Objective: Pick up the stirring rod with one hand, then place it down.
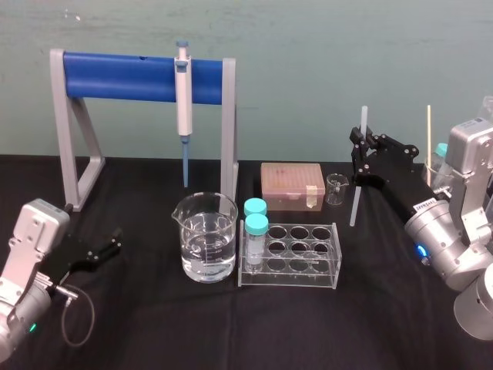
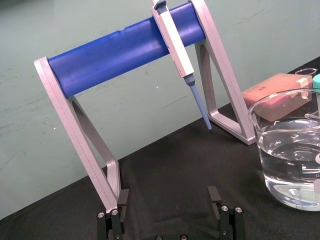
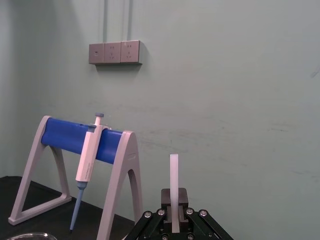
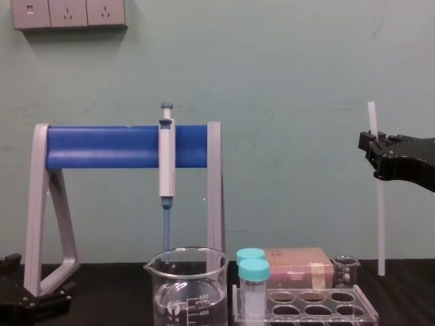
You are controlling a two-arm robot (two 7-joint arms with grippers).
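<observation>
Translucent white stirring rod [image 1: 356, 199], head view: held nearly upright at 3 o'clock of the small beaker [image 1: 336, 190], just beside it. Whether its lower end meets the black tabletop [image 1: 139, 324] cannot be told.
Right end effector [image 1: 362, 146], head view: clenched on the rod's upper part, at 2 o'clock of the tube rack [image 1: 289, 266]. A short length of rod is left standing above the grip.
Left end effector [image 1: 115, 241], head view: set low at 9 o'clock of the large beaker [image 1: 206, 235], well apart from it, with nothing held.
Glassware, head view: the large beaker is part filled with clear liquid and stands just beside the rack at its 9 o'clock. Two teal-capped tubes [image 1: 256, 227] are stood in the rack's near-beaker end. A pinkish tip box [image 1: 291, 185] is placed at the rack's 12 o'clock.
Pipette [image 1: 182, 85], head view: hung on the blue bar of the grey stand [image 1: 115, 77], at 11 o'clock of the large beaker.
Left wrist view: the left fingers [image 2: 214, 196] are spread wide, released, with bare tabletop seen between them.
Right wrist view: the rod is pinched between the right fingers and rises straight out of them against the green wall. Wall sockets [image 3: 114, 52] are seen behind.
Chest view: the rod is gripped near its top, at 3 o'clock of the stand and well apart from it. Its lower end is seen near the small beaker, at that beaker's 3 o'clock.
</observation>
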